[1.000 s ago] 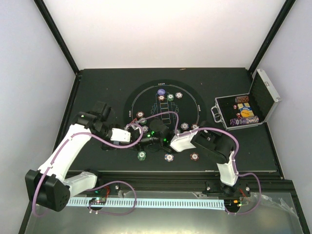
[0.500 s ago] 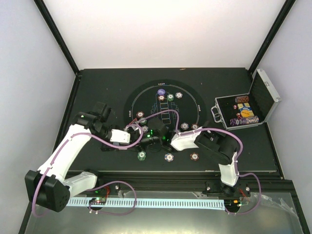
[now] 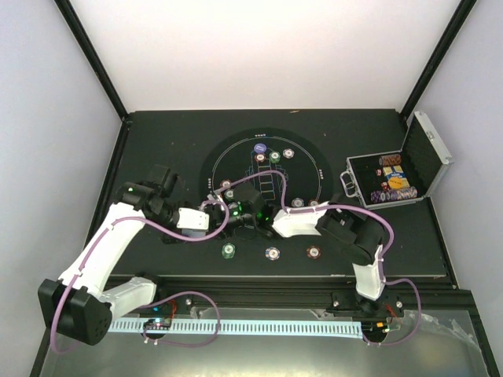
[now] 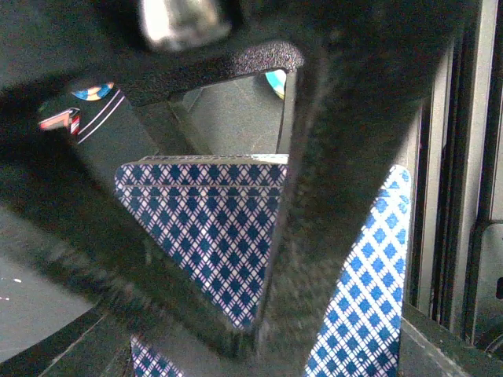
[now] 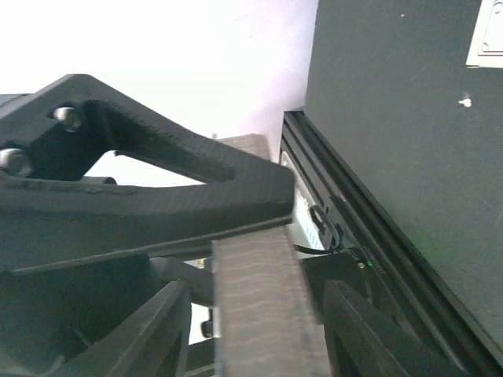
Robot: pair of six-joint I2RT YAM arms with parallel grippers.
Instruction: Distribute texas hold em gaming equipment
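Bright, even overhead light; close fingers (image 4: 330, 196) soft, perhaps defocused; white wall (image 5: 196, 55) overexposed.

2 white-and-black arms (image 3: 118, 294), purple cables (image 3: 88, 255).

We see the cards (image 4: 206, 228) only partly: black fingers (image 4: 314, 236) cover the middle & the btm edge cuts them off.

Grainy, matt black plastic on the left gripper (image 4: 263, 314), over smooth, faintly glossy blue-checked playing cards (image 4: 200, 236). Bright silver metal on the case (image 3: 428, 149) by the right edge of the matt black table (image 3: 157, 133).
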